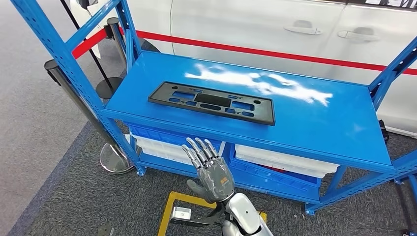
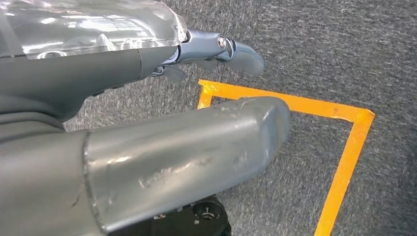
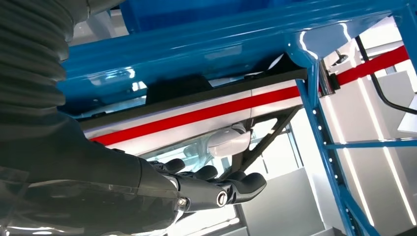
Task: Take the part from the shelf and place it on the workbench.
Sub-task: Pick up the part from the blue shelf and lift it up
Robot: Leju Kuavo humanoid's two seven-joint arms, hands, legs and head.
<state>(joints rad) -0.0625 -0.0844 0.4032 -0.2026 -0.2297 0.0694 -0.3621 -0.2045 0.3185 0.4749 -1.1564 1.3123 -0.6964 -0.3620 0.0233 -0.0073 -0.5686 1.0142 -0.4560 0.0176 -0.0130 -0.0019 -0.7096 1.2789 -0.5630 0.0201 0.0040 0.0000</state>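
The part (image 1: 211, 102), a flat black plastic panel with several cut-outs, lies on the top board of the blue shelf (image 1: 314, 123), left of the middle. My right hand (image 1: 209, 169) is raised in front of the shelf's front edge, below the part, with its fingers spread and nothing in it. The right wrist view shows the right hand's fingers (image 3: 221, 189) stretched out under the shelf edge, where a dark strip (image 3: 221, 91) looks like the part's rim. My left hand (image 2: 236, 51) hangs over the carpet and holds nothing.
Blue bins with white trays (image 1: 280, 162) fill the shelf's lower level. A white car (image 1: 255, 29) stands behind the red belt. Stanchions (image 1: 115, 157) with a red belt stand at the left. Yellow tape (image 1: 169, 211) marks the grey carpet near my feet.
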